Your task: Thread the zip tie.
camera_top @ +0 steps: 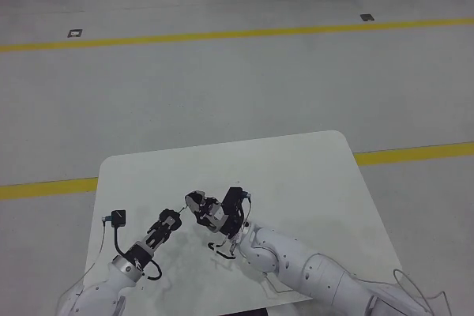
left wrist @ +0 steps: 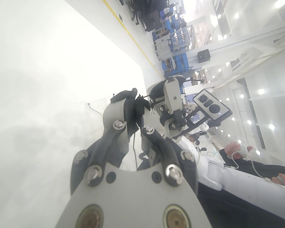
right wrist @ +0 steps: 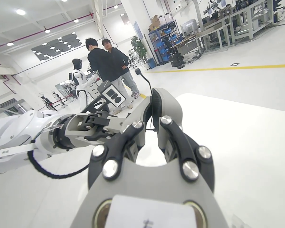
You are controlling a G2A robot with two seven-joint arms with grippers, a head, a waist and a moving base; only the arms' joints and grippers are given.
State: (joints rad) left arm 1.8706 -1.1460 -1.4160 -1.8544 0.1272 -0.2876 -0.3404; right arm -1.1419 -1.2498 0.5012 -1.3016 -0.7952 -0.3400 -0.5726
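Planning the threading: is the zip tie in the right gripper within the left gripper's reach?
Probably yes: the left gripper sits close beside the right gripper holding the zip tie, with nothing between them.

Zip tie (right wrist: pixel 138 71) in the right hand (right wrist: pixel 153 105)

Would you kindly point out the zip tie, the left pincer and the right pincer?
zip tie (right wrist: pixel 138 71), right wrist view, its black head end.
right pincer (right wrist: pixel 153 97), right wrist view, midway between its fingertips.
left pincer (left wrist: pixel 134 100), left wrist view, midway between its fingertips.
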